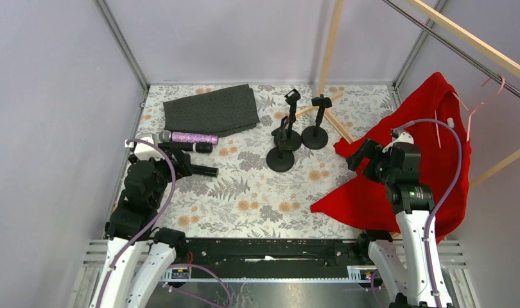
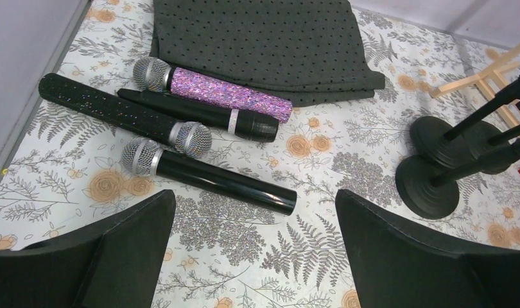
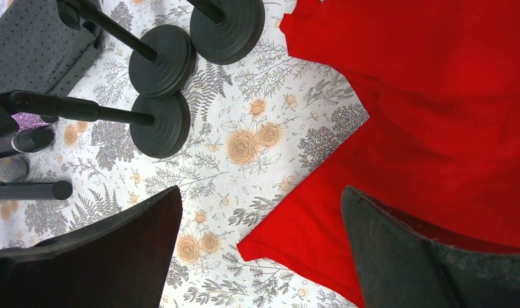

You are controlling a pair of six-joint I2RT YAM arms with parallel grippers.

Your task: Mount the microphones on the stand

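The left gripper (image 2: 254, 215) hangs with jaws spread wide and empty, just short of the 4 microphones (image 2: 180, 138) bunched on the floral table (image 2: 277, 256) near its left edge. The plain black one (image 2: 212, 178) is closest to the fingers, a speckled black one (image 2: 116, 112) lies behind it, then the purple glitter microphone (image 2: 225, 94) along a grey dotted cloth (image 2: 264, 38). The 4th (image 2: 244, 122), black with a silver band, has its head end in plain view. The right gripper (image 3: 260, 199), equally wide and empty, hovers at the edge of a red cloth (image 3: 424, 96), well apart from them. 3 stands (image 1: 289, 140) stand mid-table, their tops cut off in the left wrist view.
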